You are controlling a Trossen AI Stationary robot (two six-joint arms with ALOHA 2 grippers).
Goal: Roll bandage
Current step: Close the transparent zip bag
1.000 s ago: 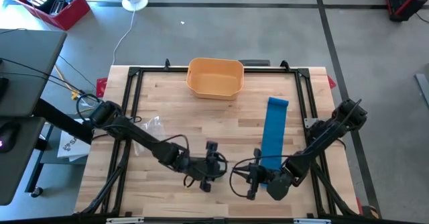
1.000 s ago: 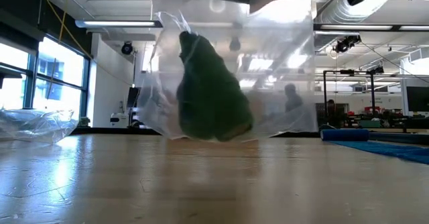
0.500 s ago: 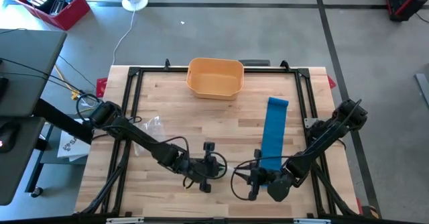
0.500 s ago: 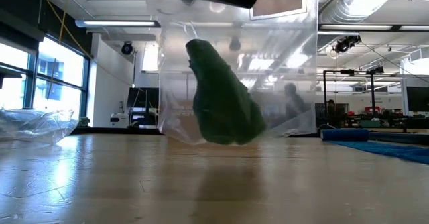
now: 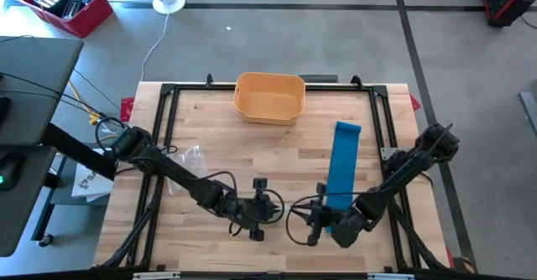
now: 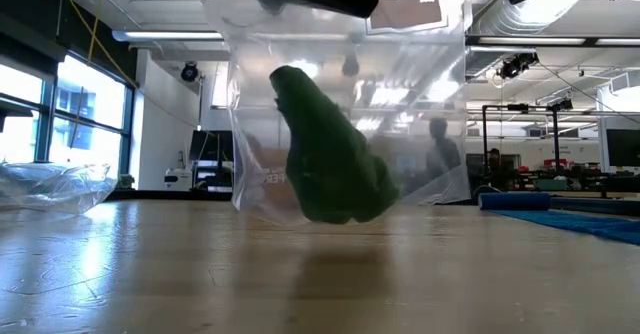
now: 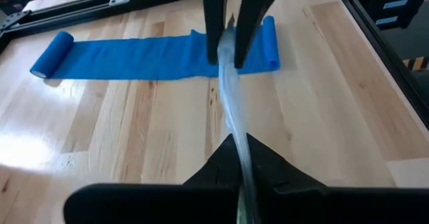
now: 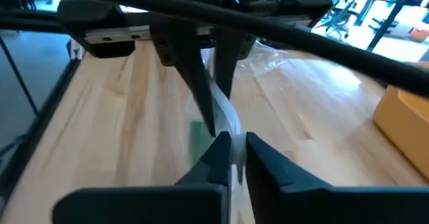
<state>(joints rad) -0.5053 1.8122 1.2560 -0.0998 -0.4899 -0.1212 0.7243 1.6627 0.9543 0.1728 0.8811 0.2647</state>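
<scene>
The blue bandage (image 5: 342,166) is laid out flat as a long strip at the right of centre in the high view, one end already curled into a small roll (image 7: 51,53); it is not being touched. Nearer the lower middle of that view, a clear plastic bag (image 6: 340,114) with a dark green object (image 6: 325,154) inside, possibly another rolled bandage, is hung just above the table between the two arms. Its top edge is pinched on one side by the left gripper (image 7: 240,158), whose fingers are now pressed together on the film, where a second ago they were partly open. The other side of the edge is held by the right gripper (image 8: 231,145), its fingers nearly together on the plastic, though a gap is hinted at. The bag has swung slightly and is carried by both arms. Rolling appears not to be in hand yet. An orange bin (image 5: 269,96) is seen at the upper middle, and a second crumpled bag (image 5: 190,156) at the left.
</scene>
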